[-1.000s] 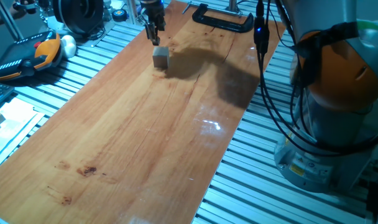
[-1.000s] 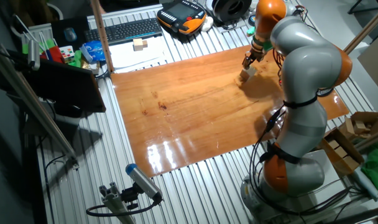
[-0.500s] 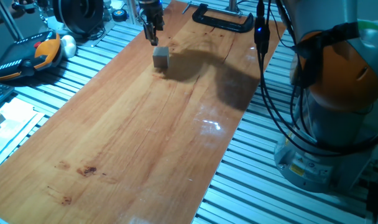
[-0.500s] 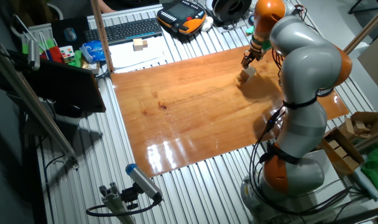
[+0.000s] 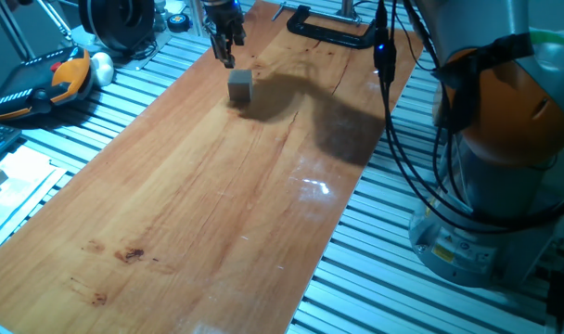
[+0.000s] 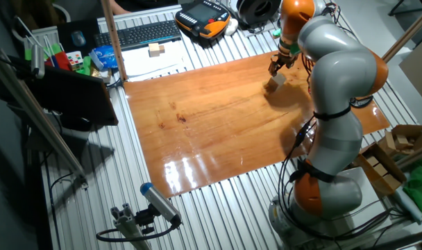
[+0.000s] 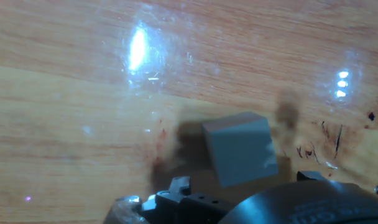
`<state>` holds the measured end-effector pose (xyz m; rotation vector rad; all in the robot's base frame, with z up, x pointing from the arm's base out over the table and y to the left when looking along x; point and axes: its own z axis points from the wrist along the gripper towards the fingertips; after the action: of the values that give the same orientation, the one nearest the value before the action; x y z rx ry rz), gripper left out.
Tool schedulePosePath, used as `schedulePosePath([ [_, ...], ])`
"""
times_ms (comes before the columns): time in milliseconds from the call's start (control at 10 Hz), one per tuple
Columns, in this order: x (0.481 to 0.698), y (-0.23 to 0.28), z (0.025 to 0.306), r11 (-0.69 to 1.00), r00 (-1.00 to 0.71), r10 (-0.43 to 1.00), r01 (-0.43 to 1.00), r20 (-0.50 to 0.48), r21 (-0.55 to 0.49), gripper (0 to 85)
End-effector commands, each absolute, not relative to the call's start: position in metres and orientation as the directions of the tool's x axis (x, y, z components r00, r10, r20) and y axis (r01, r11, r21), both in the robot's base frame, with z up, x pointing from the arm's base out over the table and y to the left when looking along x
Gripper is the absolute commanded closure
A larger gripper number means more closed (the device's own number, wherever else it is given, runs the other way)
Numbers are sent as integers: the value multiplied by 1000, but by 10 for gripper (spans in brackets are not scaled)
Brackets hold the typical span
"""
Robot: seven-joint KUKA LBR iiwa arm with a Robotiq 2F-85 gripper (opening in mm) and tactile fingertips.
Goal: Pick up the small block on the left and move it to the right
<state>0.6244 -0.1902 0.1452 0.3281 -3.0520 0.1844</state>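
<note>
The small block [image 5: 240,86] is a pale cube resting on the wooden board [image 5: 198,195], apart from everything else. It also shows in the other fixed view [image 6: 277,80] and fills the lower middle of the hand view [image 7: 239,149]. My gripper [image 5: 225,57] hangs just above and behind the block without touching it, also seen in the other fixed view [image 6: 274,67]. Its jaws stand wide apart and hold nothing. In the hand view only dark gripper parts [image 7: 183,199] show at the bottom edge.
A black clamp [image 5: 333,28] sits at the board's far end. An orange and black pendant [image 5: 41,79] lies on the slatted table to the left. The robot's base [image 5: 505,176] and cables [image 5: 393,111] stand at the right. A keyboard [image 6: 145,33] lies beyond the board.
My gripper has barely moved. The block has not moved.
</note>
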Motion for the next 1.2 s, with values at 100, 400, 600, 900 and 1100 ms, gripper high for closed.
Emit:
schedulePosePath([
  [100, 624, -190, 145, 960, -964, -254, -261, 77, -100, 13],
  [400, 634, -203, 129, 954, -955, -287, -292, 73, -69, 13],
  [600, 637, -203, 121, 950, -951, -297, -303, 82, -78, 13],
  [900, 642, -209, 102, 944, -945, -319, -324, 73, -63, 10],
  [1100, 644, -206, 94, 947, -947, -315, -318, 63, -50, 0],
])
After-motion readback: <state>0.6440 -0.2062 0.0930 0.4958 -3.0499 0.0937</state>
